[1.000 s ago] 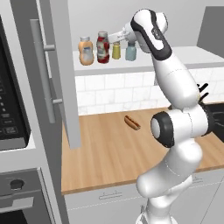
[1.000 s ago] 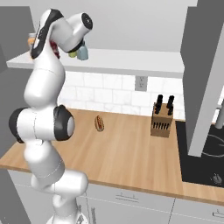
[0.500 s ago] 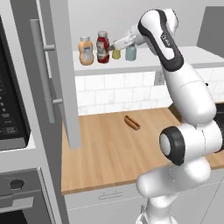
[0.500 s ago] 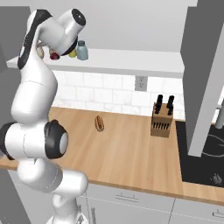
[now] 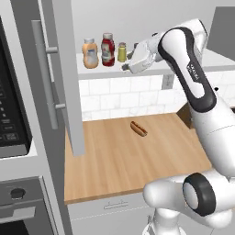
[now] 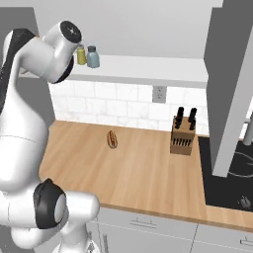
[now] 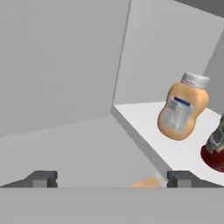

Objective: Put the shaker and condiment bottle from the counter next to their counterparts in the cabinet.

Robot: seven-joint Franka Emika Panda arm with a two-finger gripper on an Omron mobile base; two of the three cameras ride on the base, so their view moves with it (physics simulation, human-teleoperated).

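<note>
White square tiles [image 5: 114, 98] are fitted to the back wall, with a socket [image 6: 158, 94] set into them. A knife block [image 6: 183, 135] is stood beside a black hob [image 6: 230, 178]. An oven [image 5: 18, 202] is built in under a microwave [image 5: 11, 114].

My arm [image 5: 197, 87]: glossy white rounded links | dark grey-black bands at joints, round dark joint cap at my four o'clock | white hand housing | gripper [image 7: 111, 179]: two small dark grey square fingertips
</note>
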